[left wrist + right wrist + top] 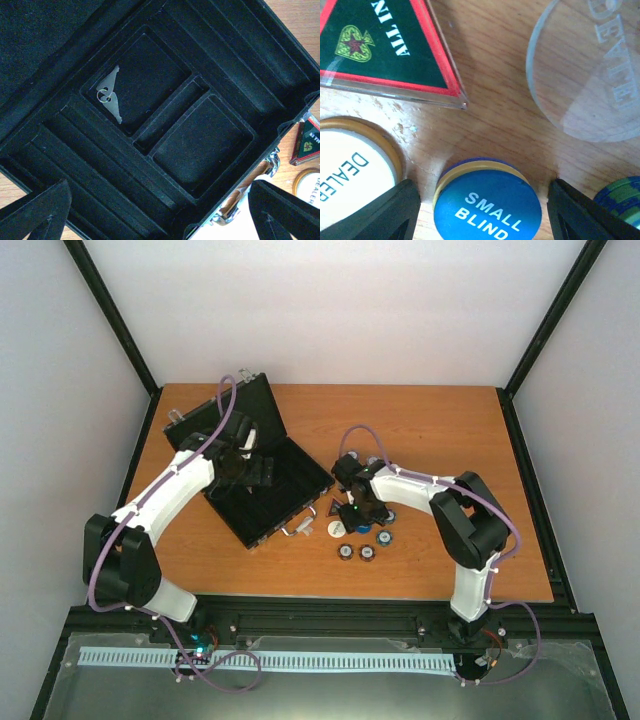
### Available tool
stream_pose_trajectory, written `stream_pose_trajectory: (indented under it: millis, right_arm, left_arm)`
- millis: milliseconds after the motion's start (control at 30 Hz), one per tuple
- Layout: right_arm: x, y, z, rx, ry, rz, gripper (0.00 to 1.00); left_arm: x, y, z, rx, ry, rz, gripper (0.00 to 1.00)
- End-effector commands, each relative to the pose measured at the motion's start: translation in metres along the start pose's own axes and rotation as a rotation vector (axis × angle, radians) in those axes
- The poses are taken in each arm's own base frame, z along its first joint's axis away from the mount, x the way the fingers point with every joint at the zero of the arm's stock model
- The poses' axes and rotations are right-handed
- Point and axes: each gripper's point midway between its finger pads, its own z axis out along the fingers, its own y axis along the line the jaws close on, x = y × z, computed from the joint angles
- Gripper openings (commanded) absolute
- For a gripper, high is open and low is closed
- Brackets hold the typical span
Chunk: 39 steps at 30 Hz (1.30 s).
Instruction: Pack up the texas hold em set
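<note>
Your left gripper [245,468] hangs over the open case [292,483], jaws spread wide with nothing between them. Straight below it lies the case's black felt tray, with its fingers [40,215] framing the near compartments. Ahead of the gripper and slightly to its left, two silver keys [110,95] on a ring lie in a square compartment. The lid [225,410] stands tilted back beyond the gripper. To the gripper's right, just past the case wall and its silver handle [297,530], the triangle [306,142] and a white dealer disc [309,184] rest on the table [450,420].

Your right gripper [362,512] is low over the loose pieces, close beside the case. Its jaws are parted and straddle the blue SMALL BLIND disc [487,212]. A thin gap shows on each side, so nothing is pinched. As its wrist camera sees it, the ALL IN triangle sits ahead and to the left, and a clear dealer disc [590,70] ahead and to the right. The white dealer disc lies just outside the left-hand finger, and a chip stack [626,200] just outside the right-hand one. From above, chips [366,553] lie on the near side of the gripper, toward the arm bases.
</note>
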Motion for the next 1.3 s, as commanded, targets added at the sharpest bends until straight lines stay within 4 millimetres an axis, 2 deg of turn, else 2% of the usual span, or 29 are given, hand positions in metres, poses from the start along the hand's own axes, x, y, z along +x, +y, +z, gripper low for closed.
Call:
stream_pose_trajectory:
  millis: [0,167,400,967,1267]
  right_arm:
    - [0.012,0.007,0.013,0.012,0.059,-0.005,0.72]
    - [0.018,0.003,0.020,0.036,0.082,0.009,0.70]
    - [0.030,-0.012,0.029,0.116,0.101,0.022,0.69]
    - [0.053,-0.023,0.048,0.120,0.159,0.014,0.65]
    - [0.053,-0.030,0.054,0.113,0.172,0.015,0.63]
  left_arm:
    - [-0.005,-0.002,-0.002,0.003,-0.014,0.018,1.00]
    - [-0.004,-0.001,-0.002,-0.002,-0.013,0.021,1.00]
    - [-0.002,-0.001,0.000,-0.003,-0.009,0.018,1.00]
    - [0.002,0.003,0.001,-0.018,-0.011,0.015,1.00]
    - [0.004,0.006,0.002,-0.030,-0.011,0.011,1.00]
